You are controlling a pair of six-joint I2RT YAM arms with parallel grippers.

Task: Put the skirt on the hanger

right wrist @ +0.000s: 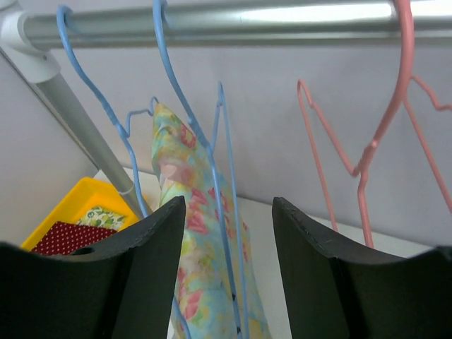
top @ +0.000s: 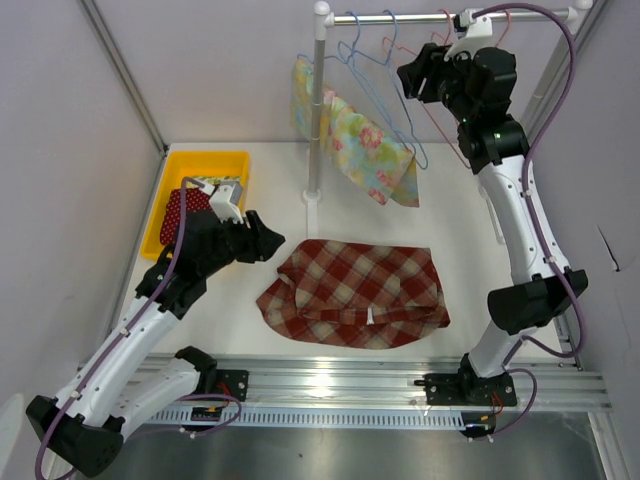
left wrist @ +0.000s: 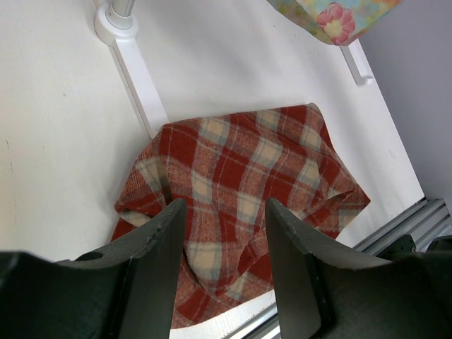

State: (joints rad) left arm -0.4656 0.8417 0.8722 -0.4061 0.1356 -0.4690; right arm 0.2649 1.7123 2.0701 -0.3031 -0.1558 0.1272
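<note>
Starting at the far left of the white table (top: 450,225): meeting a yellow bin (top: 205,163) with a red dotted cloth (top: 177,212) inside. Finding just right of the bin the left gripper (top: 270,243), well above the table, jaws parted, hand released and gripping nothing. Seeing in the left wrist view the same left gripper (left wrist: 226,212), both fingers (left wrist: 159,247) spread above the near part of the fabric below; not touching it.

Coming next to the plaid skirt (top: 355,295), red and beige, lying crumpled on the table between the two arm bases, just right of the left gripper and in front of the foot of the rack post (top: 318,110). Resting on the table only, not on a hanger.

Going up the rack post to the rail (top: 400,18): noting a floral garment (top: 372,160) draped over one of the blue hangers (top: 388,62).

Ending at the right with the right gripper (top: 408,80), raised to rail height, close beside the hangers and pointing toward them. Showing in the right wrist view jaws apart, hand loose and empty, with the blue hangers (right wrist: 180,99) and the floral garment (right wrist: 187,212) straight ahead beyond the fingertips, and a bare pink hanger (right wrist: 378,141) further right, all hooked on the rail (right wrist: 247,21).
</note>
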